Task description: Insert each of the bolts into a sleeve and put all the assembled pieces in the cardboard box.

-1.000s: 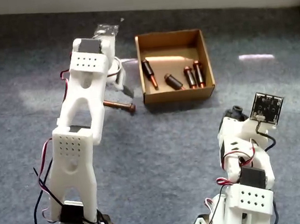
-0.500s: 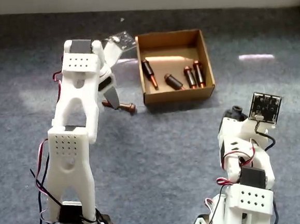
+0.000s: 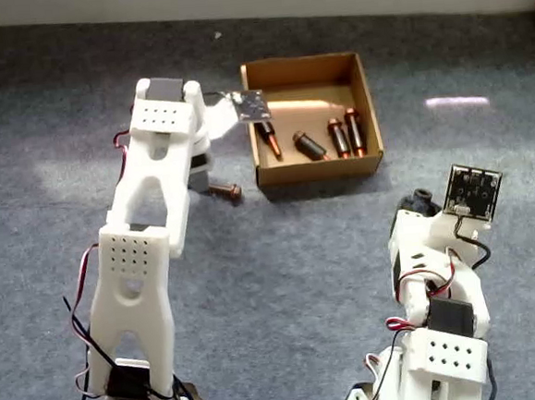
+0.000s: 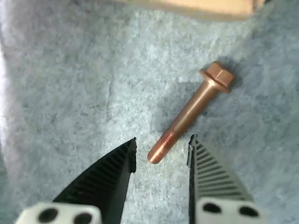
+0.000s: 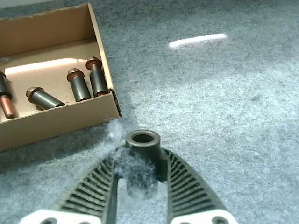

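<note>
**Reporter:** Where does the loose bolt lie?

**Photographer:** A copper-coloured bolt (image 4: 191, 112) lies flat on the grey carpeted bench (image 3: 283, 282). It sits just beside the cardboard box (image 3: 321, 170), with its hex head toward the box wall.

**Reporter:** And the left gripper?

**Photographer:** The left gripper (image 4: 162, 142) hangs over the bolt's threaded end. Its black ribbed fingers (image 4: 114, 172) are spread apart, one on each side of the tip, and they grip nothing.

**Reporter:** What does the other one carry?

**Photographer:** The right gripper (image 5: 140, 158) holds a dark metal sleeve (image 5: 142, 139) upright, bore facing up. Its fingers (image 5: 184, 179) are pressed against the sleeve's sides. It is above the bench, near a front corner of the box.

**Reporter:** What is in the box?

**Photographer:** Four assembled pieces (image 3: 338, 137) lie on the box floor, each a bolt seated in a sleeve. Two lie side by side toward one wall and a third lies slanted in the middle. The fourth lies by the opposite wall.
</note>
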`<state>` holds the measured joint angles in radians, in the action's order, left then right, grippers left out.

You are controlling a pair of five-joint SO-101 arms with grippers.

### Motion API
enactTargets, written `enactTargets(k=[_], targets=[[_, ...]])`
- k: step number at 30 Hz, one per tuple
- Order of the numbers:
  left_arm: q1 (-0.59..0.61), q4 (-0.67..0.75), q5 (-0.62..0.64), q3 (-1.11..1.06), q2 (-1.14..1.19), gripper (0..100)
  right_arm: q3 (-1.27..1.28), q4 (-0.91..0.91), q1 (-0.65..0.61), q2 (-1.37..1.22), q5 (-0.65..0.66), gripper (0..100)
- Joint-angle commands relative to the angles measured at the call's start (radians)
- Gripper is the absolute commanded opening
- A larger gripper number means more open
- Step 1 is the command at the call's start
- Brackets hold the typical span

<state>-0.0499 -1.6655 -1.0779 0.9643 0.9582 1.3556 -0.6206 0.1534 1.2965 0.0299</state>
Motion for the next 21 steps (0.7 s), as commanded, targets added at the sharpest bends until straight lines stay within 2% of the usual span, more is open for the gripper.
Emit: enactTargets(k=[1,10,15,21], targets=[[-0.064,0.028,-0.020,0.004,-0.018,19,-0.016,0.031,-0.010,0.025,0.012,1.0],[-0.101,0.094,-0.020,-0.001,0.012,19,-0.016,0.031,-0.010,0.025,0.012,1.0],[-0.114,0.057,-0.107,0.002,0.087,18,-0.016,0.031,-0.010,0.025,0.012,1.0],[-0.127,0.054,-0.109,0.004,0.136,18,-0.016,0.031,-0.010,0.025,0.012,1.0]])
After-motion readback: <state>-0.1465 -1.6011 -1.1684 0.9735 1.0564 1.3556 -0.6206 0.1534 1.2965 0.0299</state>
